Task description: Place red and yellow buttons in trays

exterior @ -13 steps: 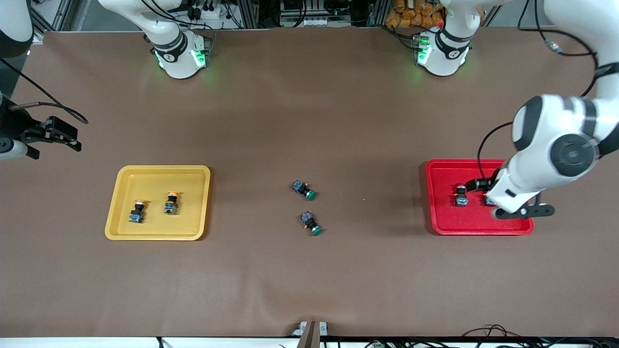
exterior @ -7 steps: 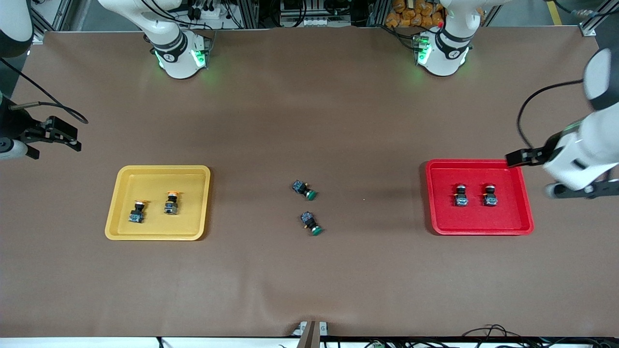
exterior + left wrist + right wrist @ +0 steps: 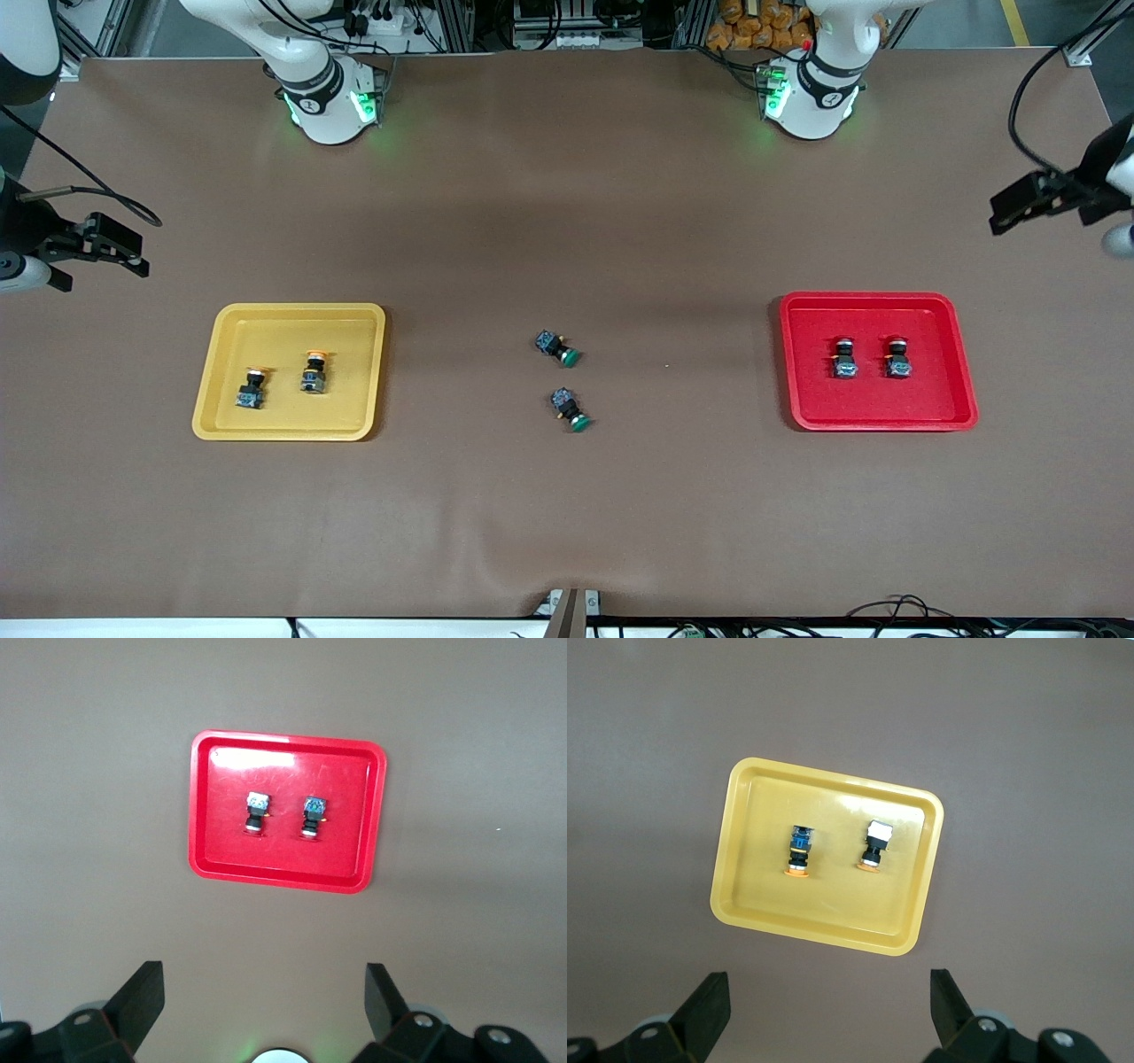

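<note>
1. Red buttons: two, side by side, both inside the red tray, near its middle. In the left wrist view they lie apart, not touching.
2. Yellow buttons: two, both inside the yellow tray; the one at 8 o'clock of the other sits nearer the front camera.
3. Red tray is toward the left arm's end of the table, yellow tray toward the right arm's end.
4. Green buttons: two, on the bare table between the trays, one at 6 o'clock of the other, apart.
5. Left gripper: up in the air over the table edge, at 2 o'clock of the red tray in the front view; jaws spread wide, holding nothing.
6. Right gripper: waits over the table edge, at 10 o'clock of the yellow tray; jaws wide apart, nothing between them.
</note>
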Action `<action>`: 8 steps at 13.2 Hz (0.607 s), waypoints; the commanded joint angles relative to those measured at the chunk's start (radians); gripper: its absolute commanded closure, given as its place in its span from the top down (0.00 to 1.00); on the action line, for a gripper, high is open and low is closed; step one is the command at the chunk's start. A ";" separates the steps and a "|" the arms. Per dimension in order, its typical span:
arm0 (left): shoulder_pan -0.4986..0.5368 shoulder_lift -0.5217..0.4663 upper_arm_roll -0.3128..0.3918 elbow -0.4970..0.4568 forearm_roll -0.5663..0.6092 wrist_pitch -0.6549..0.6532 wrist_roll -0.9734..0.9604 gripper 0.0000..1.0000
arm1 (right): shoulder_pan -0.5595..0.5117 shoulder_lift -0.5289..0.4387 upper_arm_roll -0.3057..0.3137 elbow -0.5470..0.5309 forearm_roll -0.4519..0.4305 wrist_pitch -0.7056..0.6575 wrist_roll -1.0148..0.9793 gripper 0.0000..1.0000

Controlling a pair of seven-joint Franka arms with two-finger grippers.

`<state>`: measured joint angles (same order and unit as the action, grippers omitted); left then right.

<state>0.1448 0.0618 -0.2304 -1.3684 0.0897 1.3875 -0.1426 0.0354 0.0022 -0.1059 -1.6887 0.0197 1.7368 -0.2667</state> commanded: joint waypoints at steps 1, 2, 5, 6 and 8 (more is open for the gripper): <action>0.015 -0.019 0.000 -0.020 -0.025 -0.004 0.017 1.00 | -0.009 -0.028 0.008 -0.025 -0.015 0.001 -0.011 1.00; 0.019 -0.017 0.000 -0.020 -0.027 -0.001 0.017 1.00 | -0.009 -0.030 0.008 -0.025 -0.015 0.001 -0.011 1.00; 0.042 0.003 0.016 -0.017 -0.106 0.024 0.017 1.00 | -0.006 -0.048 0.008 -0.025 -0.015 -0.008 -0.011 1.00; 0.030 0.004 0.035 -0.018 -0.122 0.042 0.017 1.00 | -0.003 -0.060 0.009 -0.026 -0.015 -0.017 -0.009 1.00; -0.039 0.007 0.107 -0.029 -0.123 0.050 0.015 1.00 | -0.005 -0.093 0.011 -0.028 -0.015 -0.048 -0.008 1.00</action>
<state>0.1573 0.0741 -0.1765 -1.3845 -0.0151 1.4210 -0.1405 0.0357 -0.0288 -0.1027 -1.6883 0.0197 1.7096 -0.2670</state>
